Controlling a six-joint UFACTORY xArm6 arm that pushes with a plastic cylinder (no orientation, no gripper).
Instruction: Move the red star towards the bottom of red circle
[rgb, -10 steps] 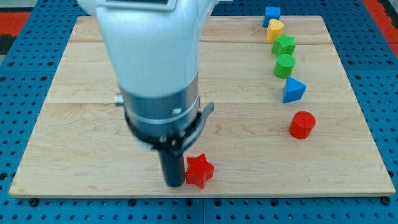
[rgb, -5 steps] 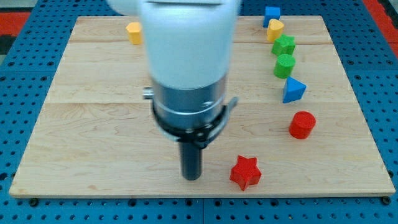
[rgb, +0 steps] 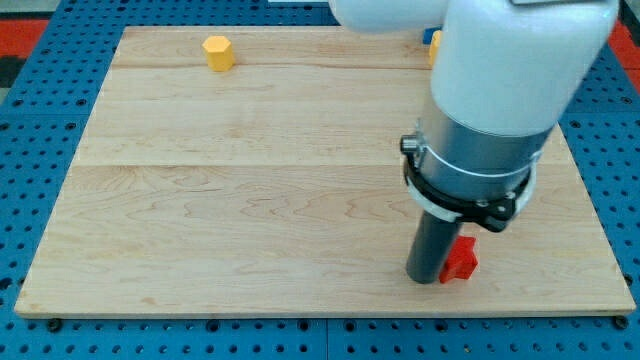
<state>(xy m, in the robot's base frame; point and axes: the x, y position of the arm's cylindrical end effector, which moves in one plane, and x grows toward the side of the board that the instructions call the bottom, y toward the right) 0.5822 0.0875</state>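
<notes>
The red star (rgb: 461, 260) lies near the board's bottom edge at the view's right, partly covered by my rod. My tip (rgb: 424, 279) rests on the board, touching the star's left side. The red circle does not show; the arm's wide body hides the spot at the right where it stood.
A yellow hexagon block (rgb: 217, 52) lies near the board's top left. Slivers of a blue block (rgb: 428, 37) and a yellow block (rgb: 434, 49) show at the top beside the arm. The arm covers the other blocks on the right side. The wooden board (rgb: 200, 200) sits on a blue pegboard.
My tip has swept to the right along the bottom of the board, pushing the red star right. The arm now hides the red circle and the green and blue blocks.
</notes>
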